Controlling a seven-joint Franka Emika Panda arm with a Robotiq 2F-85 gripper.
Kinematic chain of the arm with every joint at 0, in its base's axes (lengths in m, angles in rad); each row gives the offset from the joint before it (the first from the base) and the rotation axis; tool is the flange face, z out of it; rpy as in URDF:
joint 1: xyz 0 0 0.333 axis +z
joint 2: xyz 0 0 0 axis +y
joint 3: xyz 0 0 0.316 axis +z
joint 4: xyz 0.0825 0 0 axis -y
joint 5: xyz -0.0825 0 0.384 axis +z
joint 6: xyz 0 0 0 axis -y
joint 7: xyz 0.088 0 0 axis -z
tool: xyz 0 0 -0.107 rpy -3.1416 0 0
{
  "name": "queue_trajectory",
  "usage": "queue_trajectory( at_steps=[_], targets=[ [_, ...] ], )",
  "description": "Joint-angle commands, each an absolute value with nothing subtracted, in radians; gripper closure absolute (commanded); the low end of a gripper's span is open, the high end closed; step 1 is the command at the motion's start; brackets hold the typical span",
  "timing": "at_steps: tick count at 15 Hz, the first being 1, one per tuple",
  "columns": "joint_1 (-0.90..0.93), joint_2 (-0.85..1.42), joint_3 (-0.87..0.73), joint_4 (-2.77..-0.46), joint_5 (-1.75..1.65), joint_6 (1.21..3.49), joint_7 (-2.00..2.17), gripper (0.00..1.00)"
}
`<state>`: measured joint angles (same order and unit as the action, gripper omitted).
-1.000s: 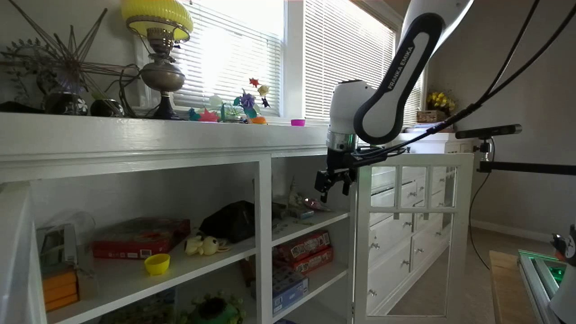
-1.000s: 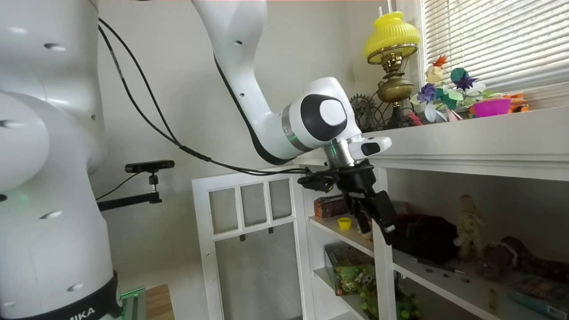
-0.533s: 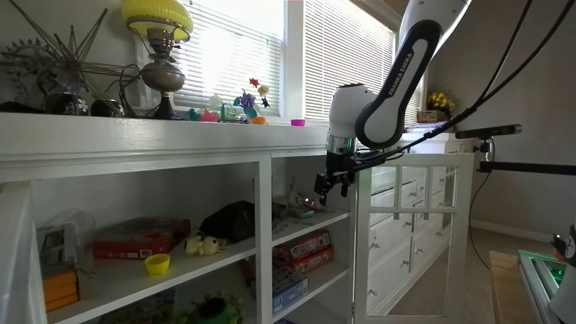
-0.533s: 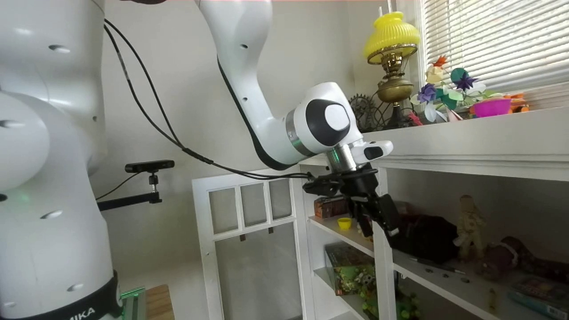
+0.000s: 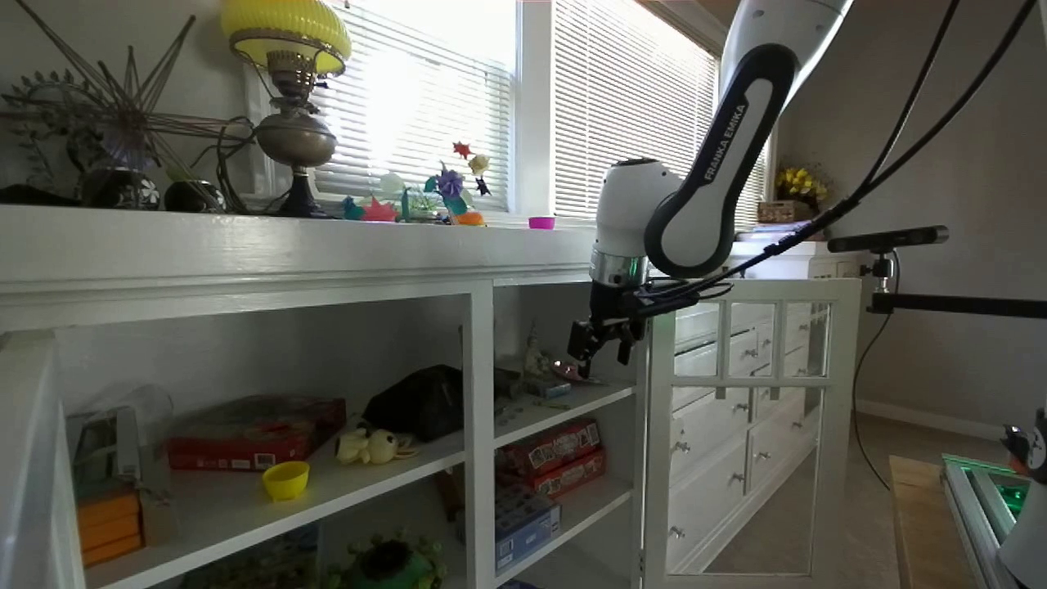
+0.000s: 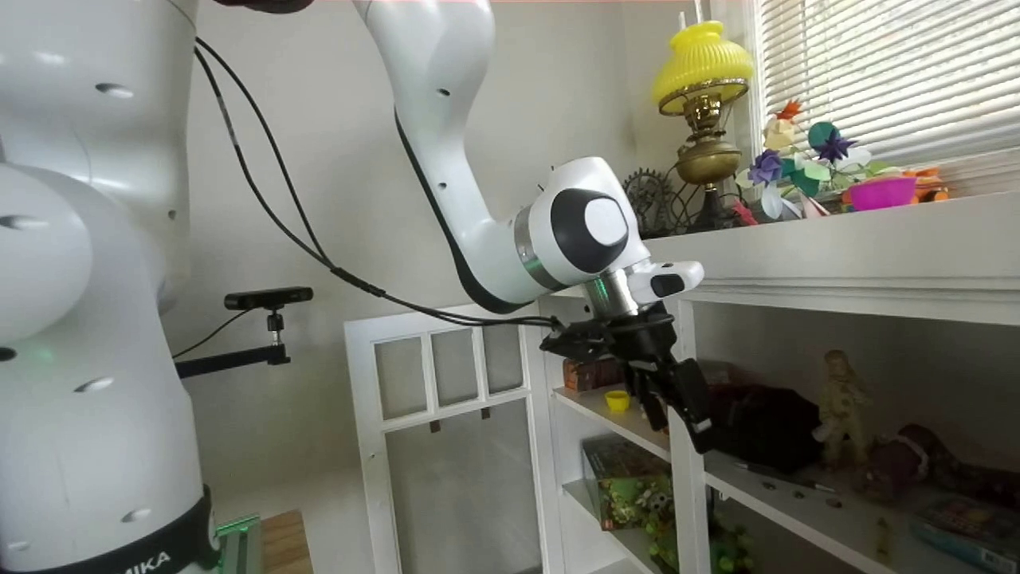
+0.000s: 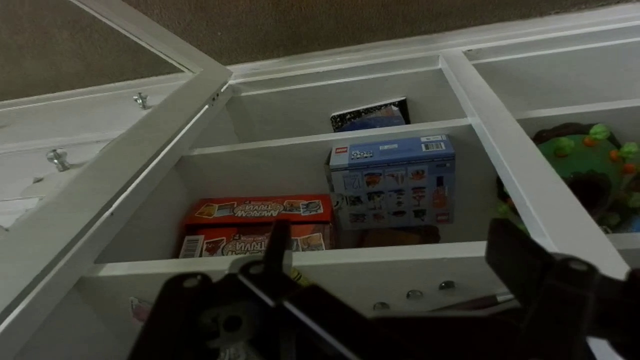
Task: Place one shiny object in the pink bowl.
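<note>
On the white wooden ledge (image 6: 813,247) sits our bright pink, flared, plastic-looking bowl (image 6: 882,193), well above the dark, round, glassy-looking pebbles (image 7: 414,295) (our likely targets) on the white shelf (image 7: 345,280). Our end effector (image 7: 390,241) is empty, jaws spread. Pebbles look low and slick, so a sloppy pinch could squirt one away; lifting before backing out, we'd maybe whack the ledge.

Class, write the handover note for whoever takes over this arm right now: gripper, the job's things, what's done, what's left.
Gripper: open, nothing held, near the upper shelf.
Pink bowl: on the cabinet top; inside hidden.
Likely shiny candidates on that shelf: three glossy pieces, a pink ornament.
Done: nothing gripped yet; can't tell whether the bowl holds anything.
Left: grip one candidate, lift it out, set it in the bowl.
</note>
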<state>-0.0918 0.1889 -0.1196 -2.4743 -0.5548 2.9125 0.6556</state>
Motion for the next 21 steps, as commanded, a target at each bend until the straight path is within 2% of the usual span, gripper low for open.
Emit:
queue_trajectory(
  at_steps=[1,6,12,16,21],
  targets=[
    [-0.059,0.286,-0.153,-2.418,-0.603,3.009,0.759,0.0],
    [0.088,0.44,-0.335,-2.313,-0.681,3.196,0.89,0.0],
    [0.308,0.651,-0.573,-2.222,-0.584,3.404,0.881,0.0],
    [0.375,0.769,-0.627,-2.191,-0.508,3.5,0.876,0.0],
    [0.376,0.889,-0.624,-2.118,-0.415,3.582,0.871,0.0]
  ],
)
